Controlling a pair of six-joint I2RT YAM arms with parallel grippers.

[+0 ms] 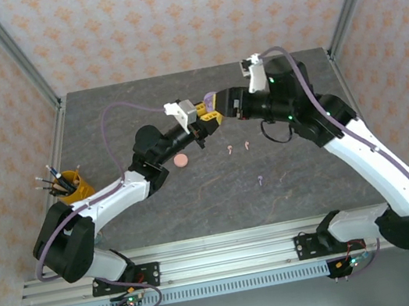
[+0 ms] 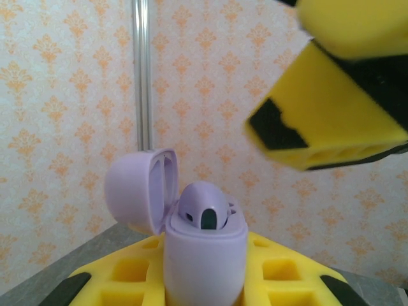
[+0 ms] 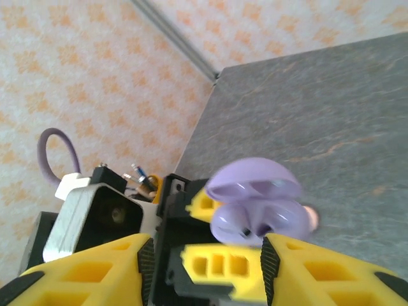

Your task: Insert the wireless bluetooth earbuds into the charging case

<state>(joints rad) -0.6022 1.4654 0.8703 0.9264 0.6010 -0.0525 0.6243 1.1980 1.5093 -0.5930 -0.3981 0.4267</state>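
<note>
Left gripper (image 1: 210, 118): pinches open lilac case (image 2: 204, 255), upper centre of top view. Right gripper (image 1: 229, 106): hovers just beside it; jaws half open. Seems to hold one seated bud (image 2: 203, 207). Leaves left pink earbud (image 1: 230, 148), right pink earbud (image 1: 247, 145), lilac earbud (image 1: 261, 181) on table, centre frame.

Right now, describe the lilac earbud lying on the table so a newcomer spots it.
On the grey table, look at the middle between the two arms. The lilac earbud lies alone there, nearer the arm bases than the two pink earbuds, which sit side by side; its colour and solitude mark it.
</note>
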